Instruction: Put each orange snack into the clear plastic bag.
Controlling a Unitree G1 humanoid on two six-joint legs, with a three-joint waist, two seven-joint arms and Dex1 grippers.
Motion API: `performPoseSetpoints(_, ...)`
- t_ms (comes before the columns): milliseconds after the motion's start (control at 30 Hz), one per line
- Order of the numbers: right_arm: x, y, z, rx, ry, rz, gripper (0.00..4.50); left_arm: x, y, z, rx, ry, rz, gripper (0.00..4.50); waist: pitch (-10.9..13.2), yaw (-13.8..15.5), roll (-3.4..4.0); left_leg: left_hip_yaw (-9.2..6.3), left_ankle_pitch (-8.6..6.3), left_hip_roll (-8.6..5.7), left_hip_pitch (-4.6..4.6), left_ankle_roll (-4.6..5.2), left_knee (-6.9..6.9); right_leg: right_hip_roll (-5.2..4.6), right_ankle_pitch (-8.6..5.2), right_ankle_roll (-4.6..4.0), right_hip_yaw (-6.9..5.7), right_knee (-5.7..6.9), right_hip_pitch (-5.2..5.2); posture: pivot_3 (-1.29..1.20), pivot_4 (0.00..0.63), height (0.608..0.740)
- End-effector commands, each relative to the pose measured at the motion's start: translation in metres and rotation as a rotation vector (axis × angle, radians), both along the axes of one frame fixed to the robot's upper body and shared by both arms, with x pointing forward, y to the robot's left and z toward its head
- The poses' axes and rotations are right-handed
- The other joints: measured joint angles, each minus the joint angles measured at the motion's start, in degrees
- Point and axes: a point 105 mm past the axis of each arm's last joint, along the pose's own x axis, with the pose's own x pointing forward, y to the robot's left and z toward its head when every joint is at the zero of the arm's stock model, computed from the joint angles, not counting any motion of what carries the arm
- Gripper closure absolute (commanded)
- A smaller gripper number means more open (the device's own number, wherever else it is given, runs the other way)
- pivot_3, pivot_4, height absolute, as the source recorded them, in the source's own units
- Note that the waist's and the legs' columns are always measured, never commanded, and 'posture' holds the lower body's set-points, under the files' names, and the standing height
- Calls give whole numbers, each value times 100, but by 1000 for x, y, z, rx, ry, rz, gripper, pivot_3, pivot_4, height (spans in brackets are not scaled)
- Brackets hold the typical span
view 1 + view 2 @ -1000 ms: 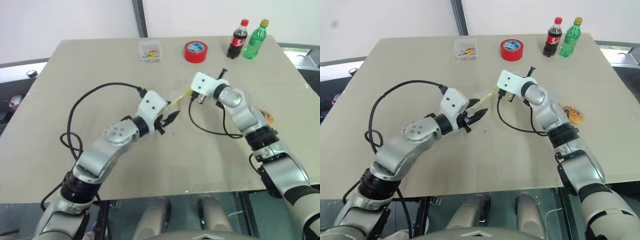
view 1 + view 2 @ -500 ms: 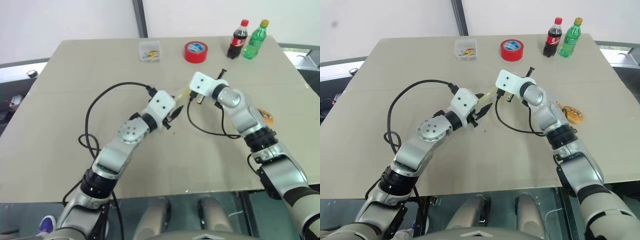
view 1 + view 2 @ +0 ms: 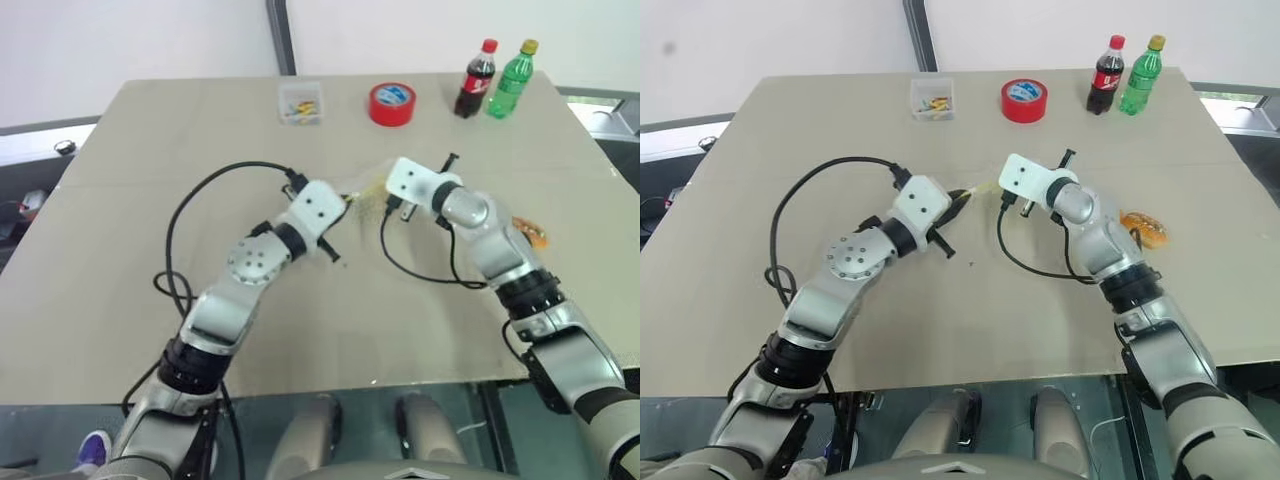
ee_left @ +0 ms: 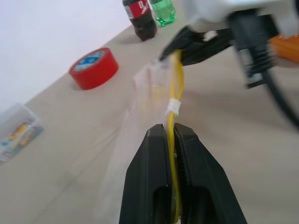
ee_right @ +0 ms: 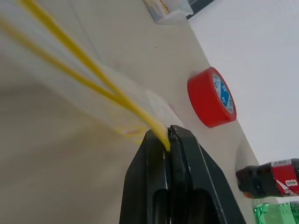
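Observation:
The clear plastic bag (image 4: 140, 98) hangs stretched above the table between my two grippers, its yellow strip (image 4: 176, 79) running from one to the other. My left gripper (image 4: 171, 129) is shut on one end of the strip. My right gripper (image 5: 167, 135) is shut on the other end, and it also shows in the left wrist view as the dark fingers (image 4: 196, 44) pinching the strip. In the head views the bag (image 3: 980, 189) sits mid-table between both wrists. One orange snack (image 3: 1145, 229) lies on the table to the right of my right forearm.
At the table's far edge stand a red tape roll (image 3: 391, 103), a cola bottle (image 3: 475, 78), a green bottle (image 3: 509, 78) and a small clear box of coloured bits (image 3: 301, 102). Black cables loop from both wrists over the tan table (image 3: 140, 160).
My left gripper, open beside the bag a second ago, has closed on the yellow strip. My right hand has sunk slightly, still holding the bag.

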Motion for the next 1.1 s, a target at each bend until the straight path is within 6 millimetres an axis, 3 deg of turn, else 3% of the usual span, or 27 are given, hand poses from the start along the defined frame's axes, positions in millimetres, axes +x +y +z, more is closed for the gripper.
performPoseSetpoints(33, -13, -9, 15, 114, 2, 0, 3612, 0, 16, 8, -39, -82, -24, 4500, -1, 9, 1, -1, 0, 0, 0, 0, 1, 0, 0, 0, -1, 0, 1, 0, 150, 740)
performPoseSetpoints(167, -47, -24, 11, 237, 136, 28, 3460, 2, 35, 1, -55, -76, -66, 4500, -1, 48, 1, -15, 0, 1, -6, 0, 1, -2, 0, -1, -11, -4, 1, 0, 150, 740)
performPoseSetpoints(267, -61, -28, 15, 378, 199, 7, 4334, 3, 39, 0, -57, -78, -99, 4500, 0, 46, 3, -15, -1, -5, -8, 1, 11, -9, 0, 0, -13, -3, 4, 0, 150, 740)
performPoseSetpoints(367, -72, -11, 19, 566, 298, 47, 4423, 3, 39, -3, -37, -82, -129, 4500, -2, 19, 4, -16, -1, -2, 1, 2, 20, -6, 1, 1, -14, 4, 14, 0, 150, 740)
performPoseSetpoints(467, -81, 22, 27, 718, 391, 131, 4423, 2, 38, -6, -33, -81, -151, 4500, -2, -5, 5, -21, -1, 3, 4, 2, 19, -2, 0, 0, -16, 13, 13, 0, 150, 740)
performPoseSetpoints(633, -82, 49, 28, 769, 442, 173, 4423, 0, 34, -6, -35, -85, -170, 4500, -2, 28, 6, -21, -1, -7, -2, 2, 26, -11, 0, 0, -17, 19, 7, 0, 150, 740)
performPoseSetpoints(1100, -76, 69, 16, 838, 527, 168, 4423, -17, 26, -7, -21, -109, -243, 4500, -3, -12, 8, -24, -1, -7, 0, 2, 28, -9, 0, 0, -19, 27, 7, 0, 150, 740)
